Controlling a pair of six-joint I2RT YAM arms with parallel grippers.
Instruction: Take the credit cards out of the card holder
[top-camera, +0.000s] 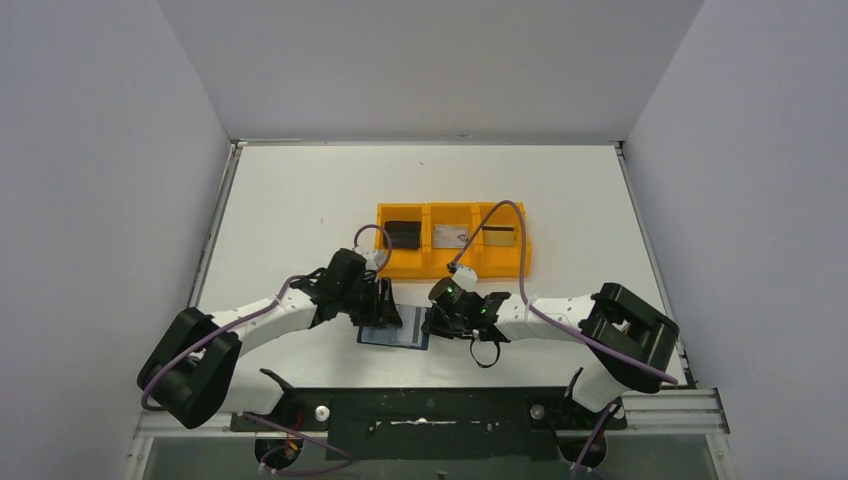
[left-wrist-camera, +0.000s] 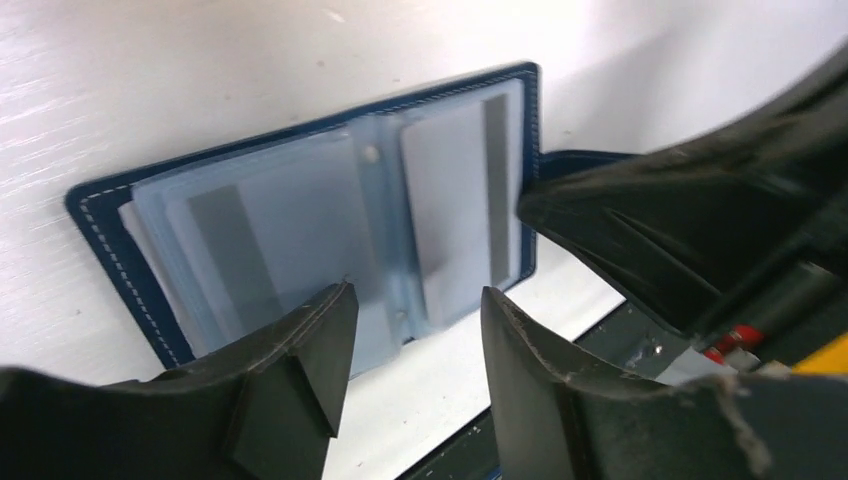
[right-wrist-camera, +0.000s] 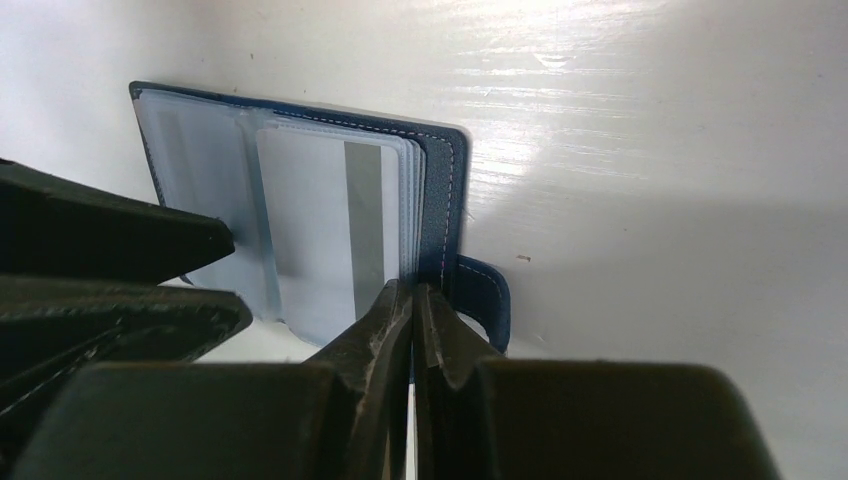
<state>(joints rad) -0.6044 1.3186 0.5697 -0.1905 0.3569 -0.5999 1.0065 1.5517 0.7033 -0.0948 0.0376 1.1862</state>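
Note:
The navy card holder (top-camera: 393, 337) lies open on the table near the front edge, its blue-grey clear pockets up. A pale card with a grey stripe (right-wrist-camera: 335, 225) sits in the right pocket, and another (left-wrist-camera: 235, 250) in the left pocket. My right gripper (right-wrist-camera: 413, 290) is shut on the holder's cover edge (right-wrist-camera: 440, 190) beside the closing tab (right-wrist-camera: 490, 300). My left gripper (left-wrist-camera: 415, 300) is open and empty, its fingertips just over the holder's near edge (left-wrist-camera: 300, 210). A silver-grey card (top-camera: 450, 236) and a gold-tan card with a dark stripe (top-camera: 498, 235) lie in the orange tray.
The orange three-compartment tray (top-camera: 530, 258) stands just behind both grippers, with a dark item (top-camera: 404, 234) in its left compartment. The two grippers are close together, the right one (left-wrist-camera: 680, 230) filling the right side of the left wrist view. A black rail runs along the table's front edge.

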